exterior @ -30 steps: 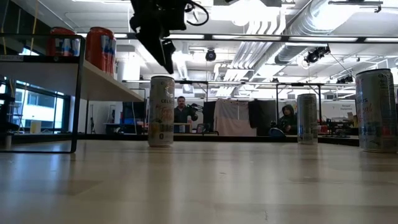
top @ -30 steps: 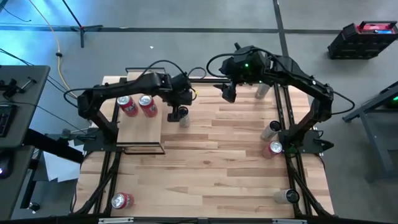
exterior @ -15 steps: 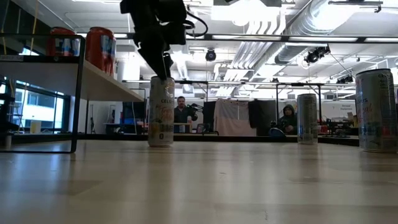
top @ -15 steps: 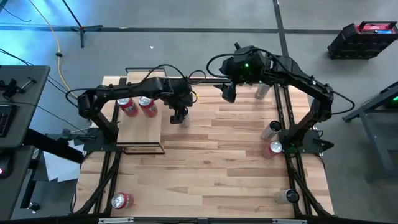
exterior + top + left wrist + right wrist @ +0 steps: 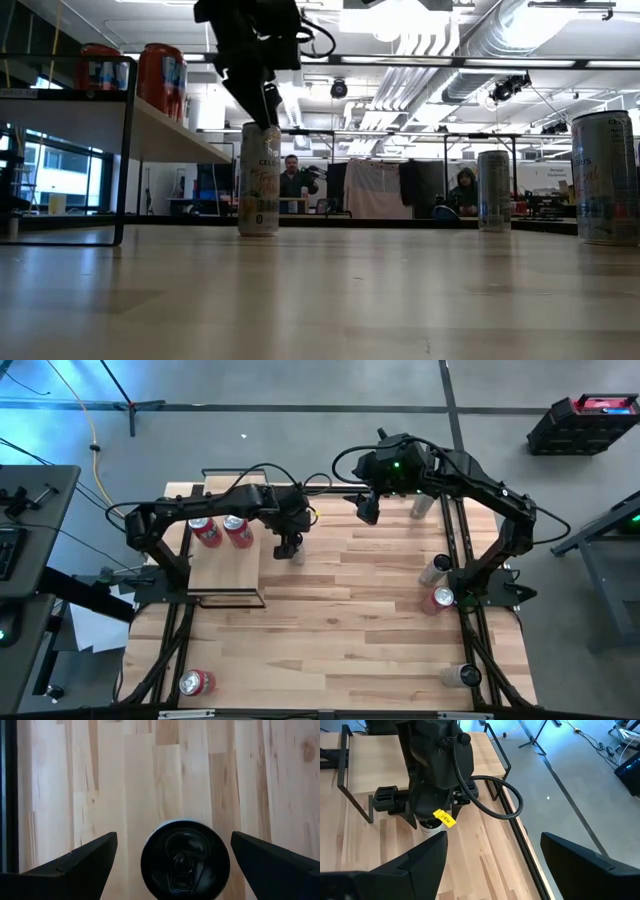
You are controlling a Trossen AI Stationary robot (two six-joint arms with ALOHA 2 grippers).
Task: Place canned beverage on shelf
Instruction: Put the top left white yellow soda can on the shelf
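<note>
Left hand [image 5: 288, 546] hangs right over the upright can [image 5: 260, 180], fingers [image 5: 80, 865] wide apart, straddling its top, no grip yet. Can stands on counter [image 5: 350, 620] just right of shelf [image 5: 222, 572]. Right hand [image 5: 367, 510] idles open, farther right.
</note>
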